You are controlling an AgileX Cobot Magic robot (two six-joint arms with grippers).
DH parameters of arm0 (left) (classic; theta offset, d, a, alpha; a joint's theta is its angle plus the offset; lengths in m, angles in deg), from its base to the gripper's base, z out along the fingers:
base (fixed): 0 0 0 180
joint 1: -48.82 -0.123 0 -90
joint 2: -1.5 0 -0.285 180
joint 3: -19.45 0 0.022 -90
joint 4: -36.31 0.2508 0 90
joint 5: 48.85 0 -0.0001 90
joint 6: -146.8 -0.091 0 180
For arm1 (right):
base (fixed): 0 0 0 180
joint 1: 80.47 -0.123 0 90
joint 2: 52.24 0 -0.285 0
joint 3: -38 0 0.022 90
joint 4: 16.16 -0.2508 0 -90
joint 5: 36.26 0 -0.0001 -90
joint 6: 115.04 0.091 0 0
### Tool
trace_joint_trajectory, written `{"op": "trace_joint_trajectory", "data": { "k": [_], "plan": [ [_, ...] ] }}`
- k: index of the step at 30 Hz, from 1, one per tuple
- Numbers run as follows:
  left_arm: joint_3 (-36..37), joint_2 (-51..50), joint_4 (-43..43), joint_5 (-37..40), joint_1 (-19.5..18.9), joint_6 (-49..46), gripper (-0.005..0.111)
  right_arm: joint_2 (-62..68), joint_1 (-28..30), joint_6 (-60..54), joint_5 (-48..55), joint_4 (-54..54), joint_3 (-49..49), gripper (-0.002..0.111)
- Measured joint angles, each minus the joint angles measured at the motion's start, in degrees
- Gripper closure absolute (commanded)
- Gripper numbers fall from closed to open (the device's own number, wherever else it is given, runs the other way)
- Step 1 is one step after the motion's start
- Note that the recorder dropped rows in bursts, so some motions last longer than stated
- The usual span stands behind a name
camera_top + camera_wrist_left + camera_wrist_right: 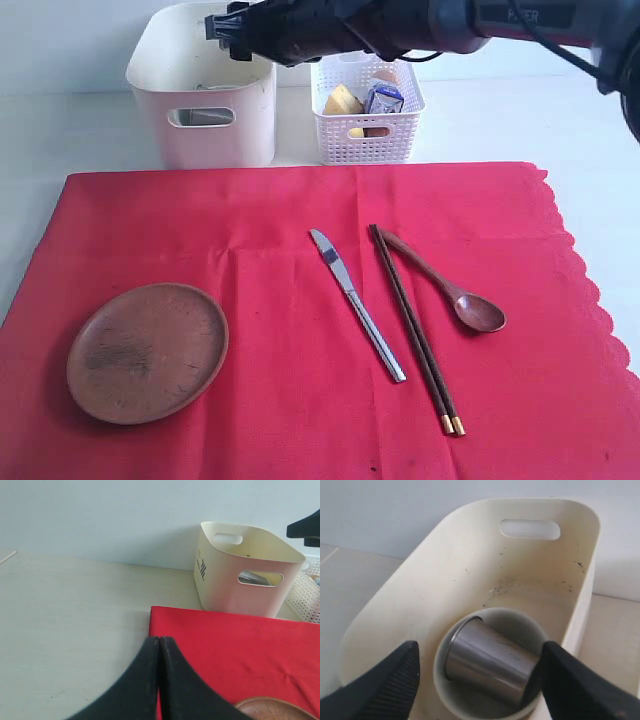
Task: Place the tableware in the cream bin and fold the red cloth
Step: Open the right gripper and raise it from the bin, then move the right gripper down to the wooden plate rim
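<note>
**Status: clearing step, part done; folding not begun.**

1. Cloth (290, 420): lies flat on the bench (65, 630). It cannot be folded while tableware rests on it.
2. Plate (147, 352): nearest item, on the cloth's left part, well apart from the cutlery.
3. Chopsticks (415, 330), knife (357, 304), spoon (450, 287): grouped right of centre on the cloth. The knife lies apart on the left. The spoon's handle end meets the far end of the chopsticks.
4. Left claw (159, 680): clenched and empty, above the cloth's left edge, with the plate's rim just beside it.
5. Bin (205, 130): on the bench beyond the cloth's far edge, with the basket (365, 140) just beside it.
6. Right claw (479, 647): released and holding nothing, above the bin's opening.
7. Bowl (520, 625): sits in the bin. The cup (490, 662) lies on its side inside the bowl.

**Next move (judgement):** the deposit looks complete. Lift the right claw clear of the bin and bring it to the cutlery, which is on its side. The knife and chopsticks lie flat, so expect a low pinch across the shaft. The plate is better placed for the left claw.
</note>
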Motion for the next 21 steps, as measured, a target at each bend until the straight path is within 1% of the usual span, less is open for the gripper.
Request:
{"op": "trace_joint_trajectory", "data": {
  "k": [3,8,13,19,21],
  "plan": [
    [0.00,0.00,0.00,0.00,0.00,0.00,0.105,-2.08,-0.03,0.00,1.60,0.45,0.00,0.052],
    [0.00,0.00,0.00,0.00,0.00,0.00,0.105,-6.10,-0.03,-0.11,4.72,5.23,0.00,0.075],
    [0.00,0.00,0.00,0.00,0.00,0.00,0.105,-9.64,-0.03,-0.11,9.85,8.22,0.00,0.093],
    [0.00,0.00,0.00,0.00,0.00,0.00,0.105,-12.34,-0.03,0.02,14.35,10.47,0.00,0.108],
    [0.00,0.00,0.00,0.00,0.00,0.00,0.105,-12.95,-0.03,1.01,15.71,11.90,0.00,0.108]
  ]
}}
